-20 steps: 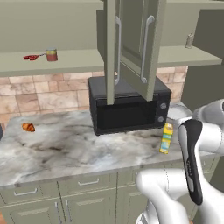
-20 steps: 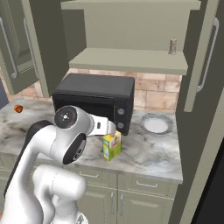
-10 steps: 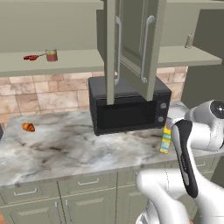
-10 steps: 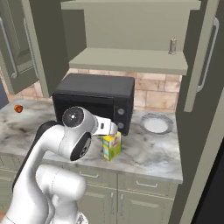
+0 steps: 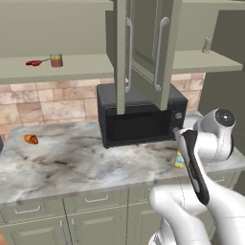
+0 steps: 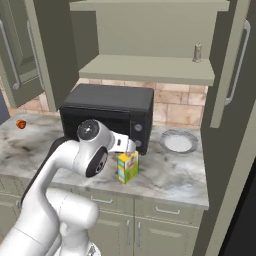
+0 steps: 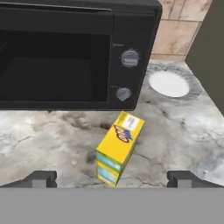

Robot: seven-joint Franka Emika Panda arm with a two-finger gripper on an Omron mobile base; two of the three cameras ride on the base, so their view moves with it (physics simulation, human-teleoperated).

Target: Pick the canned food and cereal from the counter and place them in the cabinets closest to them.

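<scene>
Left base view first, reading left to right: we see the canned food [image 5: 56,60] already standing on the open cabinets' shelf [image 5: 72,67], just beside a small red stemmed thing [image 5: 33,62]. Below it, a croissant [image 5: 31,139] lies on the bench [image 5: 72,162]. The black microwave [image 5: 141,115] sits mid-bench, and the cereal [image 5: 179,159] stands upright just right of its front corner, partly hidden by our arm.

From the hand view, the cereal [image 7: 119,148] is upright in front of the microwave's knobs, a round white plate [image 7: 169,84] well apart to its right. Our end effector [image 7: 112,178] hovers above the box with its fingertips [image 7: 40,178] spread wide to either side, gripping nothing.

We judge the can's half of the task done; the cereal pick is in hand. Next we need to descend, centre the box between the tips, and close across its narrow faces before lifting it to the shelf [image 6: 150,70] above.
</scene>
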